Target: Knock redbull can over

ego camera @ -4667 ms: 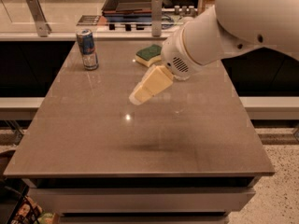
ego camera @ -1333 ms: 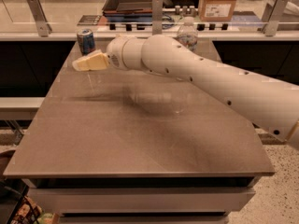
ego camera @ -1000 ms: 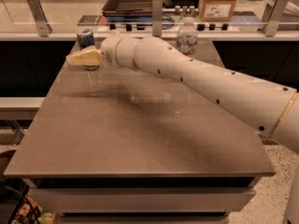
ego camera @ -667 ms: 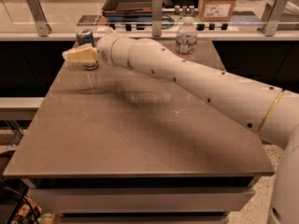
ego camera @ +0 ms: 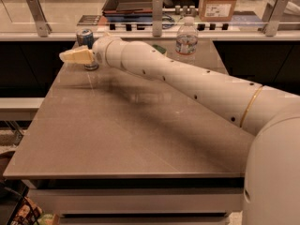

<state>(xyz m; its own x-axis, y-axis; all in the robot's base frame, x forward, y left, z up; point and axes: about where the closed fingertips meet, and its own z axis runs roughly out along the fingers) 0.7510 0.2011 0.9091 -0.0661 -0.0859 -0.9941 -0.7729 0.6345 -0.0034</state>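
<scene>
Inspection from the remote station. The gripper (ego camera: 70, 56) sat in the upper left of the frame, in front of the redbull can (ego camera: 85, 35). The wrist covered the can's middle, so only its top and base showed, and I could not tell whether the two touched. The arm (ego camera: 197, 81) ran out past the right and bottom edges and hid most of a green object (ego camera: 160, 48). The cardboard box (ego camera: 218, 1) was cut by the top edge. The clutter (ego camera: 23, 212) at lower left was cropped and unidentifiable.

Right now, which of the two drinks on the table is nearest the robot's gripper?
The blue-and-silver redbull can at far left; the gripper overlaps it in view. The clear water bottle stands well to the right.
</scene>
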